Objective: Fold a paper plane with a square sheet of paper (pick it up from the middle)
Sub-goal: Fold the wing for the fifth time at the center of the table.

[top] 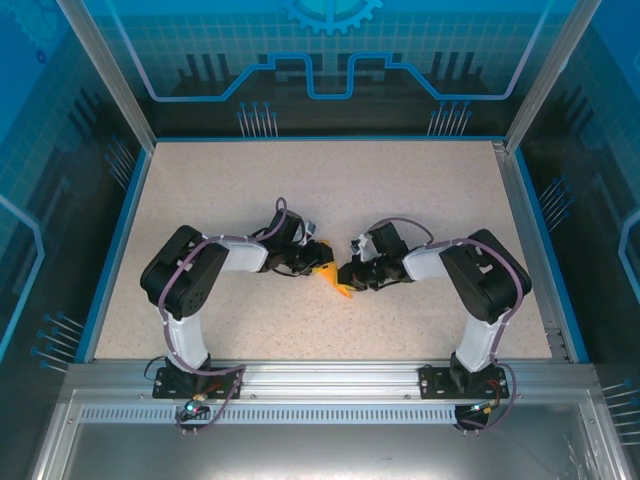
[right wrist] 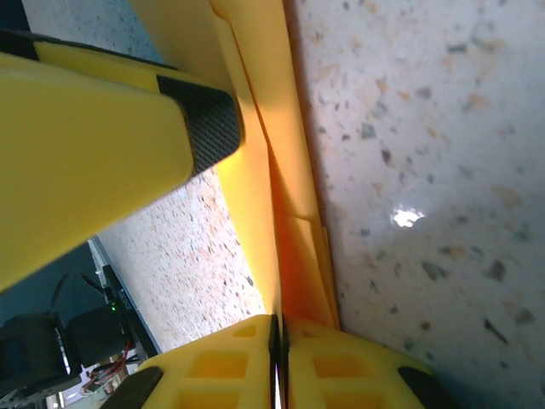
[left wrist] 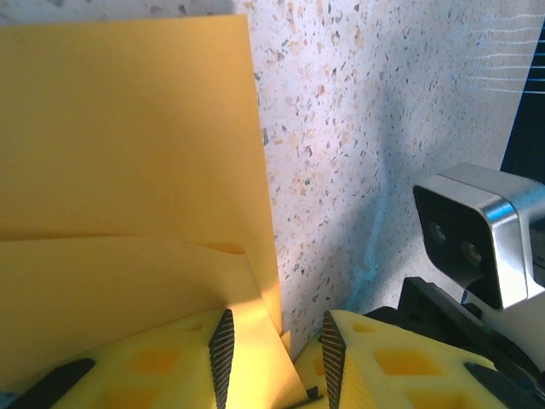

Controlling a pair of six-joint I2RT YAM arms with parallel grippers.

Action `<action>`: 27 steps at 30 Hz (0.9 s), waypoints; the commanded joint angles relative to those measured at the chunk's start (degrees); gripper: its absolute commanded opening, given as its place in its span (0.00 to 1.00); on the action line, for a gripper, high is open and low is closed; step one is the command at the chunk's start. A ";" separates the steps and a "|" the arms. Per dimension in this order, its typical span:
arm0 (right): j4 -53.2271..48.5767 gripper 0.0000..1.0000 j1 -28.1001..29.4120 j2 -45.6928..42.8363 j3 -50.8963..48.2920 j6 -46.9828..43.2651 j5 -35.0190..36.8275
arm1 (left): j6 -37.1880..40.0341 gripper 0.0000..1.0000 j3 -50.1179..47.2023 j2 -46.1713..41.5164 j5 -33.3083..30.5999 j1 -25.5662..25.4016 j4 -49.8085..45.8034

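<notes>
The folded orange sheet of paper (top: 338,286) sits just below the centre of the overhead frame on the speckled table (top: 320,190), between two claws that meet over it. At the bottom of its wrist view, the right gripper (right wrist: 278,322) is pinched closed on the sheet's layered edge. The left gripper (left wrist: 277,345) stands with its jaws apart at the bottom of its own view. A corner of the sheet lies in the gap and the rest spreads to the upper left. A silver camera housing (left wrist: 481,234) crowds in at the right.
</notes>
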 commanded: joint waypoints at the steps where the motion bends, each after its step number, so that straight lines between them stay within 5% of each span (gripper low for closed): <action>1: -6.48 0.12 -0.10 -2.78 -1.20 -2.36 0.96 | 1.06 0.36 -0.05 2.29 -2.14 -0.30 -4.45; 27: -17.39 0.05 5.26 0.26 -0.25 -14.58 4.57 | 0.26 0.35 0.55 2.64 -1.40 -0.34 -5.97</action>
